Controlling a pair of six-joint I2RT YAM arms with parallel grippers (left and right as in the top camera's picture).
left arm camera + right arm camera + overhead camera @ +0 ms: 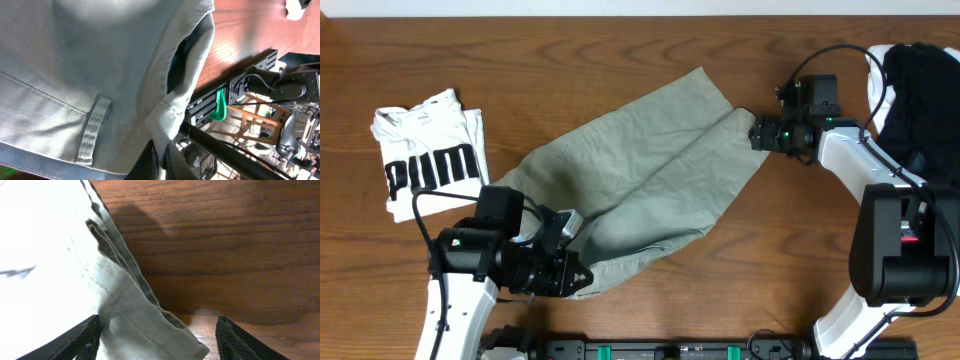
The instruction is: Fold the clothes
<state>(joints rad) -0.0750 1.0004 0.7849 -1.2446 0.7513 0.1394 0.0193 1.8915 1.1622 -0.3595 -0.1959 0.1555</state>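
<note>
The khaki grey-green shorts (pixel 640 170) lie spread diagonally on the wooden table, legs pointing to the upper right. My left gripper (pixel 575 272) is at the waistband end near the front edge. In the left wrist view it (pixel 162 162) is shut on a pinched fold of the waistband, next to a belt loop (pixel 92 130). My right gripper (pixel 756 131) is at the leg hem. In the right wrist view it (pixel 160 345) is open, with the hem corner of the shorts (pixel 125 295) lying between its fingers.
A folded white T-shirt with black PUMA lettering (pixel 428 160) lies at the far left. A black garment (pixel 925 90) is heaped at the back right corner. The table's front edge runs just below my left gripper.
</note>
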